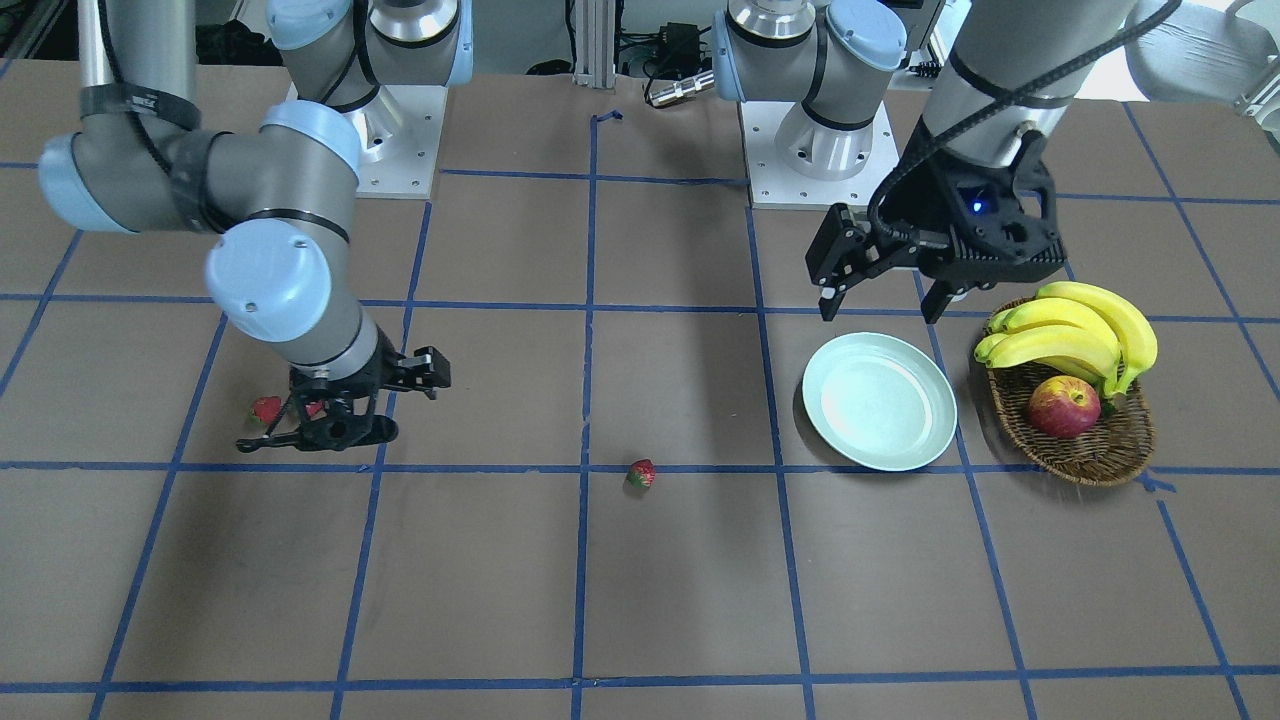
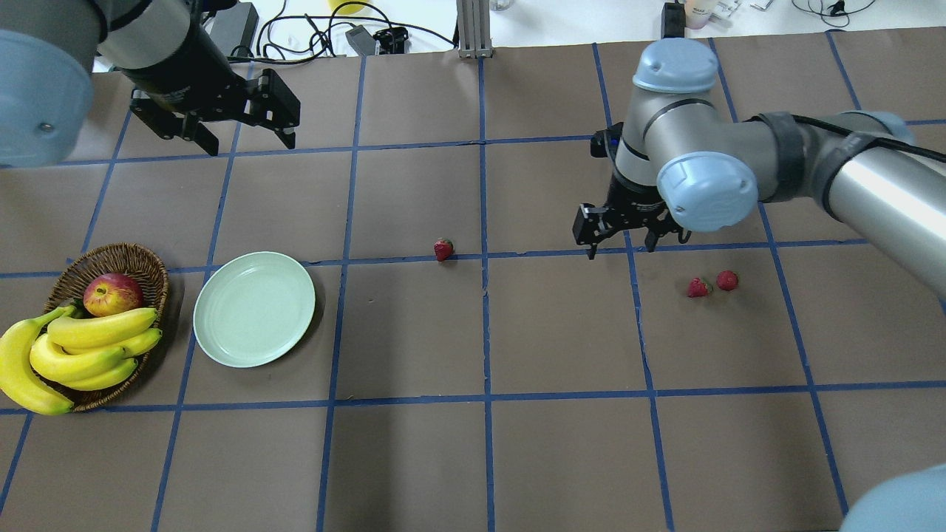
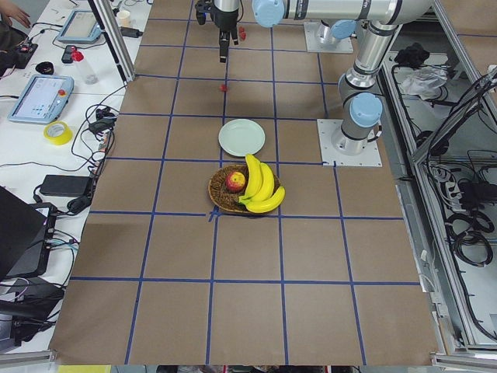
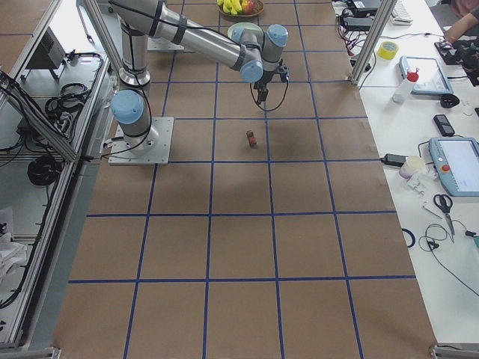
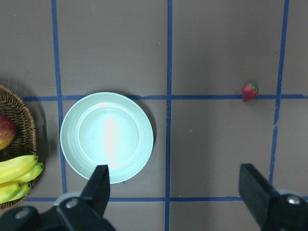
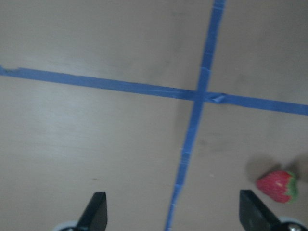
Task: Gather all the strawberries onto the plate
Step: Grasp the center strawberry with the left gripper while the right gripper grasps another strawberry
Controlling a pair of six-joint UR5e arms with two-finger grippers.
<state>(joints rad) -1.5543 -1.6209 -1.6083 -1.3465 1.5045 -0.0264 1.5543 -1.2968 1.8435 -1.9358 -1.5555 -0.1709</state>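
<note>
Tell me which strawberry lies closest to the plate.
The lone strawberry on the blue tape line; the other two sit paired near the right gripper, much farther from the plate.

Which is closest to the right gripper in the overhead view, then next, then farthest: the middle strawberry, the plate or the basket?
1. Middle strawberry: on the blue line, just left of the right gripper.
2. Plate: further left and empty.
3. Basket: at the far left edge, past the plate.
</note>
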